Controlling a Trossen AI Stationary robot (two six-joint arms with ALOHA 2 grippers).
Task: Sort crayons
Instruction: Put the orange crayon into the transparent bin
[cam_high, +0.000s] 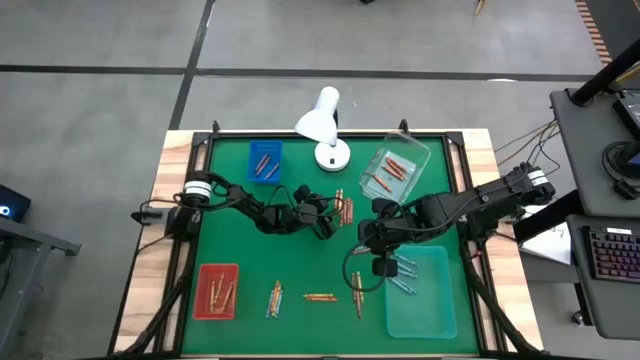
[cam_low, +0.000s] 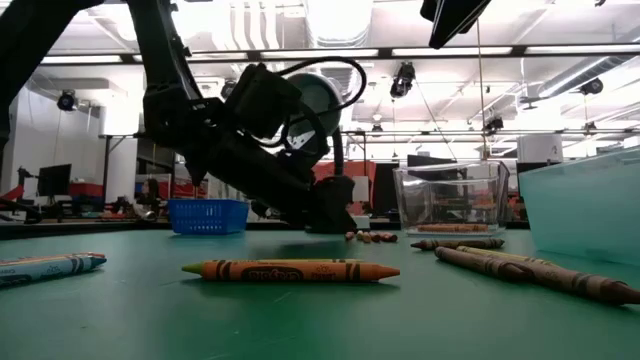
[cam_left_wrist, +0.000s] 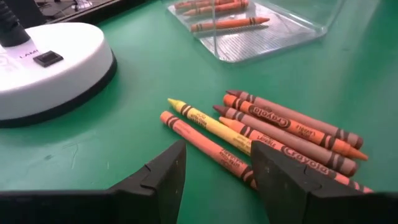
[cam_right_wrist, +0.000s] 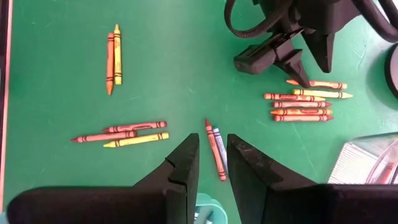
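Crayons (cam_left_wrist: 273, 127) — clustered before open left gripper (cam_left_wrist: 214, 177) — wrist and high views.

The left arm reaches in from the left edge of the counter (cam_high: 230, 320), its links folded low and running toward the centre. Its wrist is pitched slightly downward, and the left end effector (cam_high: 335, 222) sits close to the surface near the middle. Its two dark fingers (cam_left_wrist: 165, 177) stand apart with a clear gap between them; nothing is gripped.

The right arm extends from the right edge, angled diagonally inward, elbow raised. The right end effector (cam_high: 380, 266) hangs above the surface and points down at a tilt. Its fingers (cam_right_wrist: 186, 163) are parted by a narrow gap, with nothing visible between them.
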